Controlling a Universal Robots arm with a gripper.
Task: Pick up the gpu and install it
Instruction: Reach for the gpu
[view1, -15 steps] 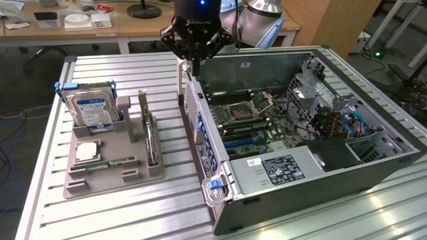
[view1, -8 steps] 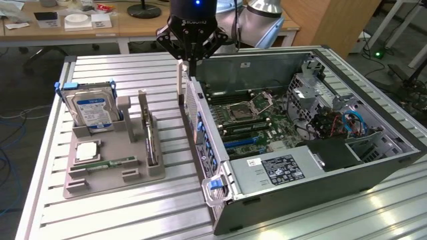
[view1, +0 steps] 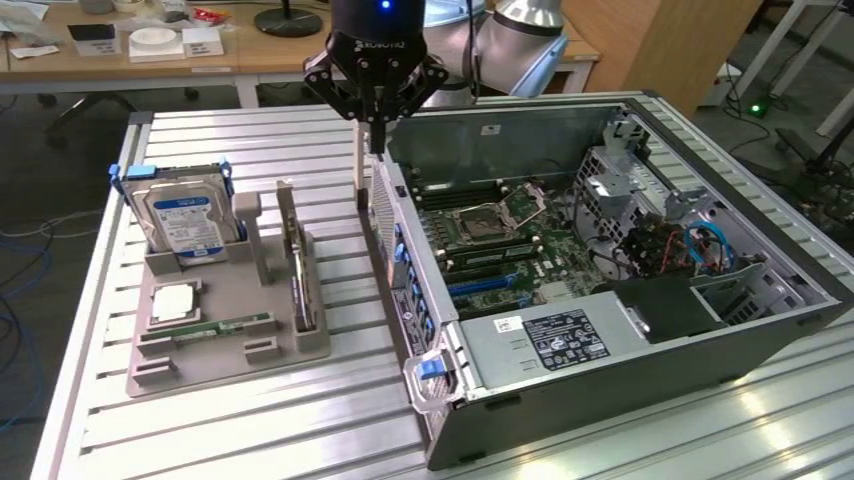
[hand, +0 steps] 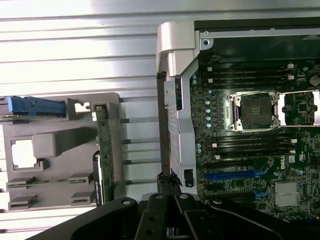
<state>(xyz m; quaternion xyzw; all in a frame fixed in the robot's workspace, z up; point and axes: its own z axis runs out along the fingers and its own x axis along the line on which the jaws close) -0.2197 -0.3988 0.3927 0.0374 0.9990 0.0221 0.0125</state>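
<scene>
Ribbed aluminium table out front, office desks behind. The gripper hangs over the rear wall of the open computer case, jaws pinched right together. A thin upright strip runs up to its tips, and whether it's gripped, I can't tell. The gpu stands on edge in the grey holder tray, beside the hard drive, apart from the gripper.

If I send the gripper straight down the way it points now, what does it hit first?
Probably the computer case wall, its upper edge directly under the shut gripper. Depth is unclear; it might just miss onto the table. The gpu stands aside in its holder.
</scene>
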